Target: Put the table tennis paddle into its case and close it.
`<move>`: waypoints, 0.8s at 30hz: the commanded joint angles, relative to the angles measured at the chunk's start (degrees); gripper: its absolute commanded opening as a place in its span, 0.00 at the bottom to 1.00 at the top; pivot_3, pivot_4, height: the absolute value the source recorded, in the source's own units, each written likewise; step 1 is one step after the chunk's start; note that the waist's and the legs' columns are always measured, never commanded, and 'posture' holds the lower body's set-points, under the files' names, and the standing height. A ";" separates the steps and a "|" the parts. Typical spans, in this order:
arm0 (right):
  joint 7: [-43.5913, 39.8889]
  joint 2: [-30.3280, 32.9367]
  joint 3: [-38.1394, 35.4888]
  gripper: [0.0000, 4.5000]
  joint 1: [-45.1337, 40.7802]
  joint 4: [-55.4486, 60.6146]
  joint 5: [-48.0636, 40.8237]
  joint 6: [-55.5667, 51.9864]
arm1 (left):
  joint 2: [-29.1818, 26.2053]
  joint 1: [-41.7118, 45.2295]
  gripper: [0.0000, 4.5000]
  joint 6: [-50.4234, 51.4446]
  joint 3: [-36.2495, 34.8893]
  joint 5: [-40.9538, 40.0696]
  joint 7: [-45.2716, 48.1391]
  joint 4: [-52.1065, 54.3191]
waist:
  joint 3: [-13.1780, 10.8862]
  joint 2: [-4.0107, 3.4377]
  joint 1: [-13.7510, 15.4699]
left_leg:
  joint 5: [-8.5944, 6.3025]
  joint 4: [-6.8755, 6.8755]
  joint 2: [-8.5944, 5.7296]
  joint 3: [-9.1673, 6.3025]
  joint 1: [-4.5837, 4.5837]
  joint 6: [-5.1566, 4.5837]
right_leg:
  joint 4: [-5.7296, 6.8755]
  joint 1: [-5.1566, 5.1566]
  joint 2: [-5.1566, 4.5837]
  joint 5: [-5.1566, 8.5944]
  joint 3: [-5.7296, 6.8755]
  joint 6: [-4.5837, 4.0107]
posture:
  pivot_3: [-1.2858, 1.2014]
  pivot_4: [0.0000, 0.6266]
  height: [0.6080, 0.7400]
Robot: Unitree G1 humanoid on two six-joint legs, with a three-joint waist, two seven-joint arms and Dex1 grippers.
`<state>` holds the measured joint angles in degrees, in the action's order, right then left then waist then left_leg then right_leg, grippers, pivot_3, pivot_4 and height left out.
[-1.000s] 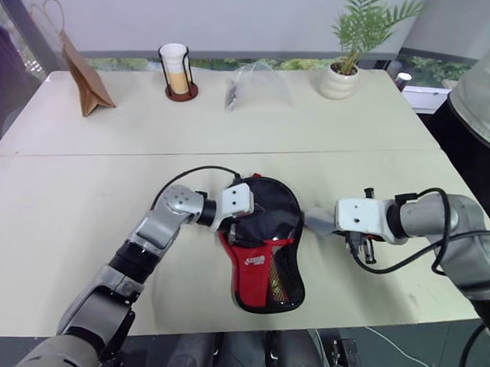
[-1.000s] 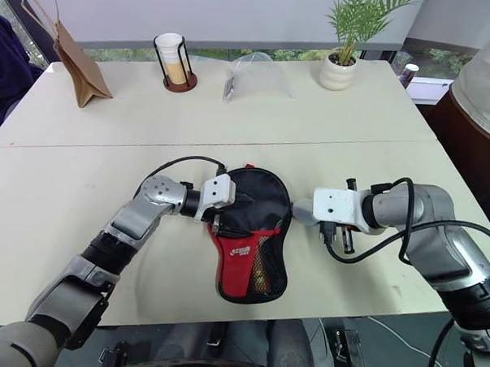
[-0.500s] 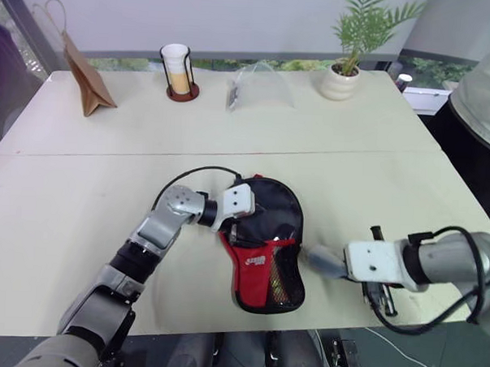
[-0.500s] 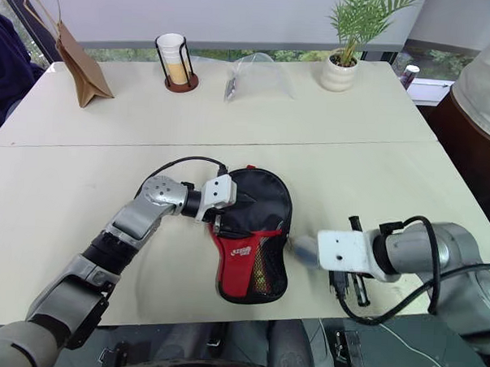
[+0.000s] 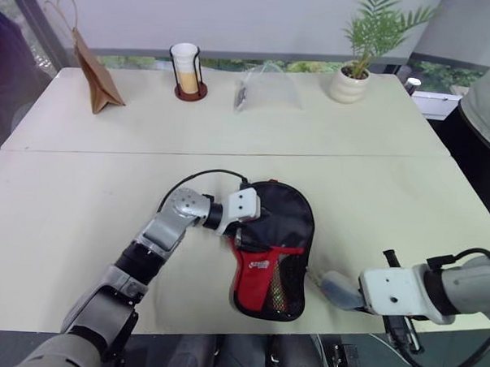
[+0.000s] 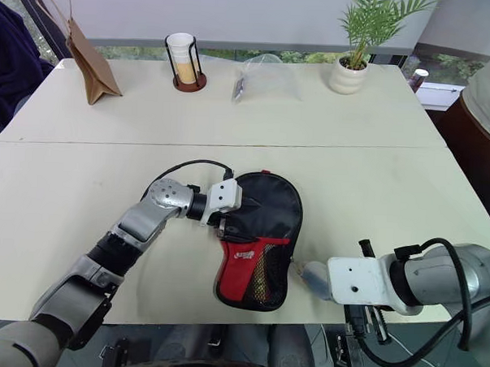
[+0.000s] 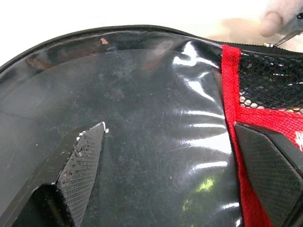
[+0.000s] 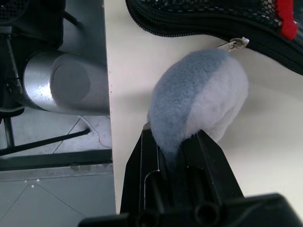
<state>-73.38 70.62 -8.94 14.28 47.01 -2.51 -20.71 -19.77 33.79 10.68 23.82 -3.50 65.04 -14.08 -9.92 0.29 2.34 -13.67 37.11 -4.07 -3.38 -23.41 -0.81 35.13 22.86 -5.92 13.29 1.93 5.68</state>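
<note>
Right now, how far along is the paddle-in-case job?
Nearly done, with the zip still being closed: the case lies flat and filled out on the table, and its zip looks shut along the side seen from the right wrist, so the paddle is probably inside. In hand: the left fingers, open, rest on its round end; the right fingers are shut on a grey plush puff by the zip pull. Left: the last stretch of zip, then release.

The only marking is a small white logo on the red panel of the case (image 6: 257, 249), just below its black upper part. The letters are too small to read. No text, number or sign can be read on the other things standing on the table (image 6: 351, 168) beyond the case.
</note>
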 commanded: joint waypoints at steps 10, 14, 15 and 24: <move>-3.36 3.88 0.48 0.00 6.31 2.94 1.25 5.76 | -2.49 -2.33 1.00 2.35 1.20 3.80 -2.04 -3.50 | 0.10 0.03 0.01 | -0.01 -0.01 0.01 0.00 0.01 0.01 | 0.00 -0.01 0.00 0.01 0.01 0.02 | 0.52 0.24 0.95; -5.31 3.78 -2.47 0.00 10.64 4.12 1.10 7.39 | -2.38 -2.32 1.00 2.39 1.35 3.92 -2.24 -3.83 | 0.26 0.11 0.01 | -0.01 -0.01 0.01 -0.01 0.01 0.01 | -0.01 -0.02 -0.01 0.08 0.01 0.13 | 0.52 0.24 0.95; -5.43 3.62 -3.08 0.00 11.67 4.14 1.68 8.05 | -2.32 -2.31 1.00 2.35 1.39 3.93 -2.29 -3.94 | 0.27 0.11 0.01 | -0.01 -0.01 0.02 -0.01 0.02 0.01 | -0.01 -0.03 -0.01 0.09 0.01 0.15 | 0.52 0.24 0.95; -5.93 5.07 -8.67 0.00 3.70 -2.89 -0.71 6.47 | -2.12 -1.69 1.00 1.74 1.23 4.04 -2.57 -5.14 | 0.31 0.11 -0.10 | -0.02 -0.01 0.02 0.00 0.02 0.02 | -0.04 -0.06 -0.06 0.11 0.00 0.17 | 0.52 0.24 0.95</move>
<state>-78.60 74.28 -16.32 19.74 45.42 -2.22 -13.84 -19.84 33.56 10.83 23.79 -3.54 64.53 -14.47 -9.61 0.40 2.24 -13.68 37.11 -4.05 -3.38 -23.38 -0.80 35.09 22.80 -5.98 13.40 1.93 5.84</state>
